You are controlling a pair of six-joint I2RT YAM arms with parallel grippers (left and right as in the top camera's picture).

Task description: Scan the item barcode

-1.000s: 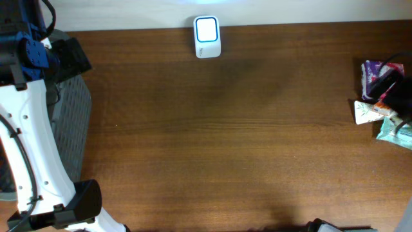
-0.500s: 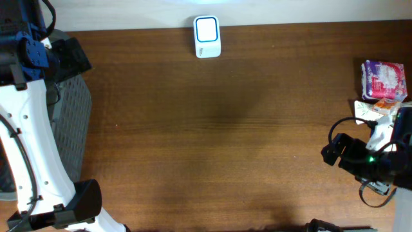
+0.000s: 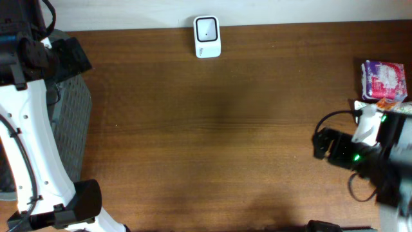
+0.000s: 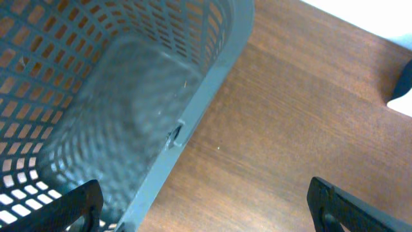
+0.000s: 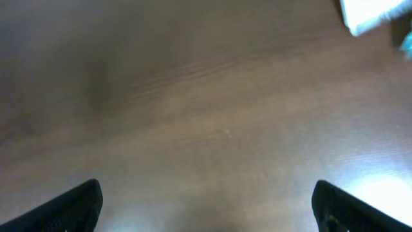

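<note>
Pink packet (image 3: 384, 78), at the right edge of the table (image 3: 212, 129), looked light, soft and crinkly, and was best pinched across its flat faces. Right gripper (image 5: 206, 206), spread and empty, hung near it. Left gripper (image 4: 203, 209), equally spread, hovered at the rim of the basket (image 4: 96, 96), with the scanner (image 3: 206, 37) well apart.

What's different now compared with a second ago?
The right arm moved off the packets and swung leftward, its end effector open and empty; nothing was picked up. The scanner screen looks dimmer. The left arm, basket and pink packet stayed put.
</note>
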